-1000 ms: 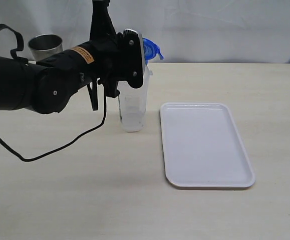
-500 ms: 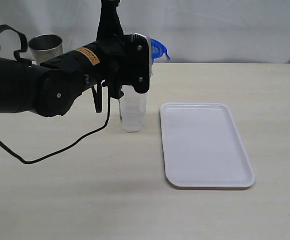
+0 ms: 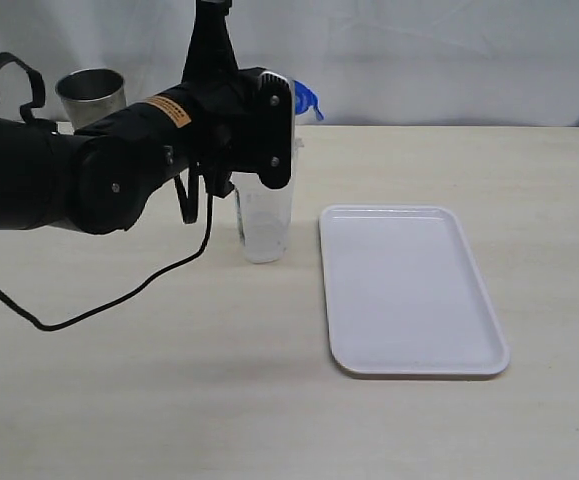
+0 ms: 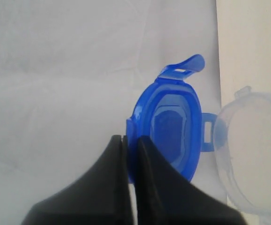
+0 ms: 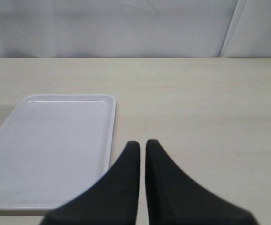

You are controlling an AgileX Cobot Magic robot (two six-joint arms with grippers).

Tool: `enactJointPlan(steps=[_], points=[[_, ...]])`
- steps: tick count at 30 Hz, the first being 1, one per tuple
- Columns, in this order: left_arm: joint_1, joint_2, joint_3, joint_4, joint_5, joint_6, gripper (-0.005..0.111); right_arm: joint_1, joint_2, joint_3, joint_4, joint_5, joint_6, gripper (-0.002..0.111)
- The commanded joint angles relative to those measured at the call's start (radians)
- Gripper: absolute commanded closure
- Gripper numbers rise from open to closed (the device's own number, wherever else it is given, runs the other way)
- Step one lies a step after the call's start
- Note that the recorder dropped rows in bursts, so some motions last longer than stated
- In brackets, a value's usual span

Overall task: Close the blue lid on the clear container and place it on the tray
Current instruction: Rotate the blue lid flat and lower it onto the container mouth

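Note:
The blue lid hangs in the air above the clear container, and my left gripper is shut on the lid's rim. In the left wrist view the lid faces the camera edge-on to the fingers, and the container's open rim lies just beside it. The container stands upright on the table, its top hidden behind my left arm. The white tray lies flat to the right of the container, with nothing on it. My right gripper is shut and empty, over the table beside the tray.
A steel cup stands at the back left, behind my left arm. A black cable loops from that arm across the table in front of the container. A white curtain backs the table.
The left arm carried the lid a little to the right, then back to the left, staying above the container. Container, tray and right gripper have not moved.

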Motion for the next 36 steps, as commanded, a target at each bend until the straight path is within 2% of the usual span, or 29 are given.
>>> enactJointPlan(steps=[1,36], points=[[-0.023,-0.037,0.047,0.024,-0.051,0.001,0.107,-0.006,-0.004,0.004,0.0,-0.008,0.0,0.104],[-0.051,-0.037,0.051,-0.148,0.072,0.02,0.107,-0.006,-0.004,0.004,0.0,-0.008,0.0,0.104]])
